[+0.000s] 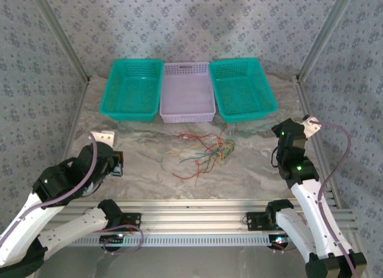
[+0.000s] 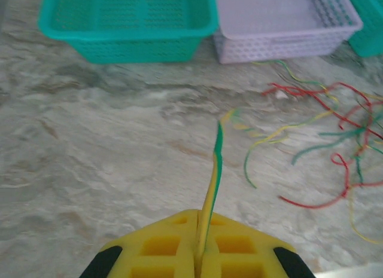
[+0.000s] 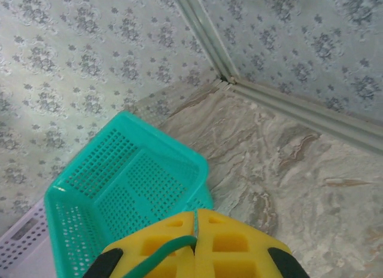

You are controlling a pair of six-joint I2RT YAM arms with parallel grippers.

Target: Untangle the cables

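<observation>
Yellow and green in one thin strand runs up the frame from between the tightly closed jaws of the left tool, low in the left wrist view, toward the loose heap of cables at the right edge, which lies on the marbled desk just below the lavender basket. At the bottom of the right wrist view, the right tool is likewise closed, with a green strand slipping into its seam; it faces a teal basket and the wall. The step looks like drawing the pinched wires clear of the heap. It is best done slowly and low over the desk, easing off if the whole heap starts to drag. The green strand's far end is cut off by the frame bottom, so I cannot tell where it leads. From above, the wires are too fine to trace to either tool, and the crossings inside the heap blur together.
</observation>
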